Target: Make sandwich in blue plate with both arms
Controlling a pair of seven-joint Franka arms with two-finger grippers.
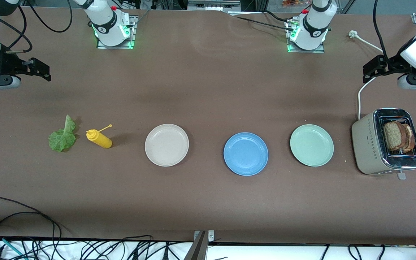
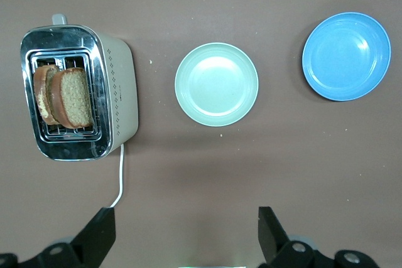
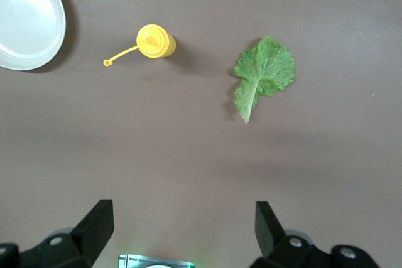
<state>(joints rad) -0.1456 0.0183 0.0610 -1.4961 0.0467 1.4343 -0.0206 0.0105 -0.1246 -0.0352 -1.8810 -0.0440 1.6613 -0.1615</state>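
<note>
The blue plate (image 1: pixel 246 153) lies empty mid-table, also in the left wrist view (image 2: pixel 345 56). Two brown bread slices (image 1: pixel 397 136) stand in the toaster's slots (image 2: pixel 66 95). The green lettuce leaf (image 1: pixel 63 137) lies flat at the right arm's end of the table (image 3: pixel 264 73). My left gripper (image 1: pixel 368 72) hangs open and empty (image 2: pixel 186 230) high over the table by the toaster. My right gripper (image 1: pixel 43 70) hangs open and empty (image 3: pixel 184 227) high over the table by the lettuce.
A beige toaster (image 1: pixel 385 142) with a white cord (image 1: pixel 360 97) stands at the left arm's end. A mint-green plate (image 1: pixel 311 145) lies between it and the blue plate. A cream-white plate (image 1: pixel 166 144) and a yellow squeeze bottle (image 1: pixel 99 139) lie toward the lettuce.
</note>
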